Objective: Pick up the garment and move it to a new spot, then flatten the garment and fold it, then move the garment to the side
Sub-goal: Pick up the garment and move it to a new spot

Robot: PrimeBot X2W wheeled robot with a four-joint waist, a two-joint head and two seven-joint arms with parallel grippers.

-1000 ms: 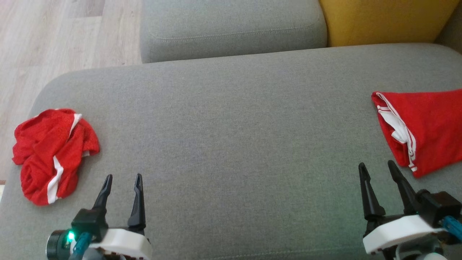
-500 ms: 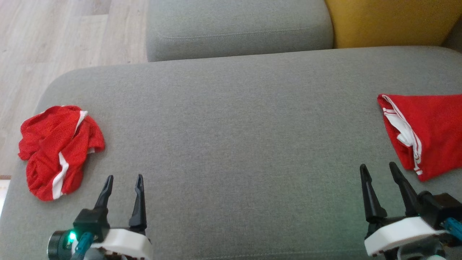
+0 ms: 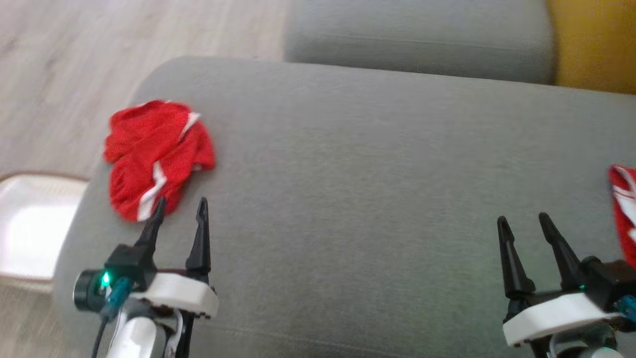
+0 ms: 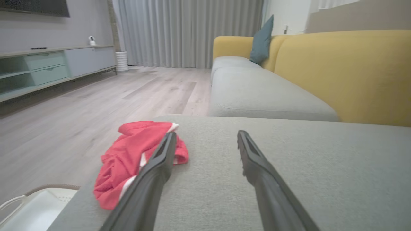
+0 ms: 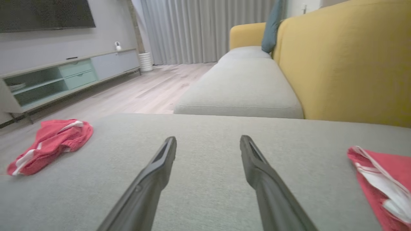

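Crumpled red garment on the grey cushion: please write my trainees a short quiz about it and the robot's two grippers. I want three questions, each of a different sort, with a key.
1. True or false: the left gripper is shut on the crumpled red garment.
2. Multiple choice: the crumpled red garment lies (A) on the wooden floor, (B) near the left end of the grey cushion, (C) in the white basket.
3. Fill the gap: the second red garment lies nearest the ____ gripper.

Key:
1. False. Its jaws stand open and hold nothing.
2. B.
3. Right. The right gripper is also open.
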